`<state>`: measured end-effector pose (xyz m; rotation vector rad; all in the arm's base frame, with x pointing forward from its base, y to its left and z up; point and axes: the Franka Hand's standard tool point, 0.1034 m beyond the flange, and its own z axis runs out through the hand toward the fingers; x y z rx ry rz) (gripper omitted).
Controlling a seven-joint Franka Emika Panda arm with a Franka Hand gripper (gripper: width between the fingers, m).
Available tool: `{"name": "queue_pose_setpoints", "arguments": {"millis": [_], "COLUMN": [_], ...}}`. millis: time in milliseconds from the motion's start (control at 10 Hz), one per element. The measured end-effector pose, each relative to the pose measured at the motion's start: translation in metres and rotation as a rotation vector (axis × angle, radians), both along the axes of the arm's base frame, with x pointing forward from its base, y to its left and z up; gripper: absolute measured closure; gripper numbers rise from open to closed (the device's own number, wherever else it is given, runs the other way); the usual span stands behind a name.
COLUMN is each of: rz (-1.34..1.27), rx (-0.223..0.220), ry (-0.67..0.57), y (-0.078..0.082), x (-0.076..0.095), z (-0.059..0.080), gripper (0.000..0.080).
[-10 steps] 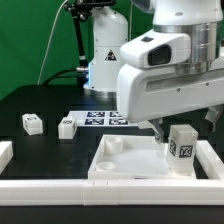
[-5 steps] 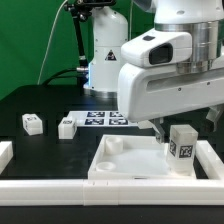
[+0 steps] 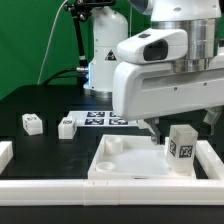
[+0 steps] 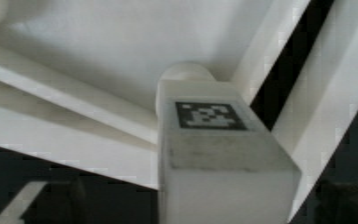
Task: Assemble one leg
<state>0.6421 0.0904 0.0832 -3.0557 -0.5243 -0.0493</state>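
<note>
One leg, a stubby white block with a square tag facing forward, stands upright in the near corner socket of the large white panel at the exterior view's right. My gripper hangs just behind and above it, mostly hidden by my white hand. In the wrist view the leg fills the middle and lies between my two dark fingers, with gaps on both sides, so my gripper looks open around it. The panel's rim shows behind the leg.
Two more legs lie on the black table at the exterior view's left. The marker board lies behind the panel. White rails run along the front and the right.
My hand has shifted slightly toward the exterior view's left. The leg and the panel have stayed in place.
</note>
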Motion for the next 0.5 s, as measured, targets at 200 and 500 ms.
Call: {"name": "queue_pose_setpoints", "arguments": {"millis": [200,500], "rz": [0.031,0.046], "rx": [-0.001,-0.001], "ry": [0.007,0.013], "y": [-0.0032,-0.0039], "x": [-0.0075,-0.0093], "z": [-0.0086,-0.0117], "gripper": [0.0150,0.0376]}}
